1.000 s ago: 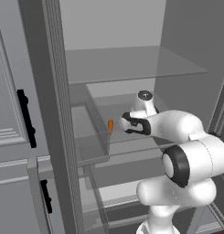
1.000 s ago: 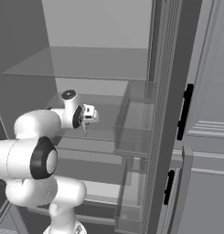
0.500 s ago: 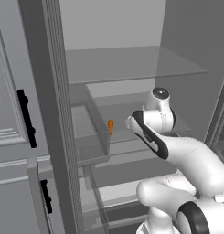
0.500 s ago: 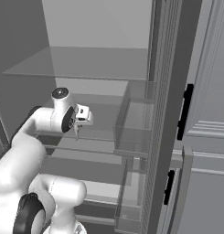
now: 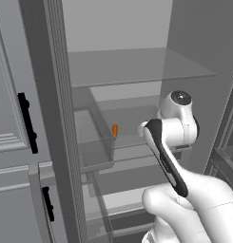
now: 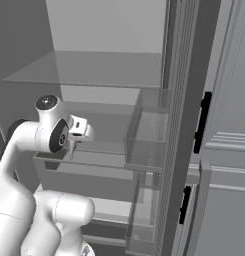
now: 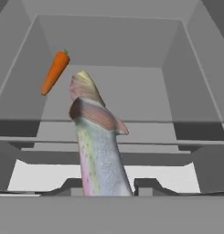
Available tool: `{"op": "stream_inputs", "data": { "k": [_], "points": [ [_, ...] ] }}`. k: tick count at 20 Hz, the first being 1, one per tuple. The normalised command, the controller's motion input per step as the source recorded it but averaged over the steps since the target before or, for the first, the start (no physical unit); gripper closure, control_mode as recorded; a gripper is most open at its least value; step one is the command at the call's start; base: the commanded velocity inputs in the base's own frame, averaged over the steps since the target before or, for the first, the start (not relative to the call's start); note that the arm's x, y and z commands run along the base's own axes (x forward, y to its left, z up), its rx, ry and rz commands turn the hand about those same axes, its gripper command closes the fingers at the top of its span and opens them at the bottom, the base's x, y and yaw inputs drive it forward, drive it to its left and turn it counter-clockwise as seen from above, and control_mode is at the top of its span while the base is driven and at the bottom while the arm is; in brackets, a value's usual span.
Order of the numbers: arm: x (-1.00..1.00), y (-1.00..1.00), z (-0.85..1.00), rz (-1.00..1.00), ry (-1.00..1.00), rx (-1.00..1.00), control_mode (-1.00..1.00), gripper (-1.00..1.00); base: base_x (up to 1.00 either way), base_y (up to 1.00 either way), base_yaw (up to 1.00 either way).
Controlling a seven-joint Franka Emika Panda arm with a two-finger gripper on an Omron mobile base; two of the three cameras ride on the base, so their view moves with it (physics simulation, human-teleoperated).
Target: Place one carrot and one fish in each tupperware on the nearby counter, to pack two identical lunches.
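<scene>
Grey smooth fridge shelves hold a tapered orange carrot [image 7: 55,72]; gripper [image 7: 106,186] clamps a slim, scaly fish [image 7: 97,146].

Fish [image 7: 98,151] lower end hidden between the finger tips; gripper [image 6: 83,131] fingers unclear.

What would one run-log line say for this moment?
gripper: shut on fish | carrot: lying on fridge shelf, beyond fish | phase: fish gripped inside fridge
</scene>
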Motion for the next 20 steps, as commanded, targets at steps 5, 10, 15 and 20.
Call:
{"op": "stream_inputs", "data": {
  "k": [5,10,15,20],
  "points": [
    [-0.68,-0.03,0.48,-0.02,0.03,0.00,-1.00,1.00,0.00,0.00,0.00],
    [-0.72,-0.01,0.60,0.00,0.00,0.00,-1.00,1.00,0.00,0.00,0.00],
    [-0.59,-0.18,0.02,0.00,-0.01,0.00,-1.00,1.00,0.00,0.00,0.00],
    [-0.12,-0.05,-0.05,0.01,0.01,0.00,-1.00,1.00,0.00,0.00,0.00]
  ]
}}
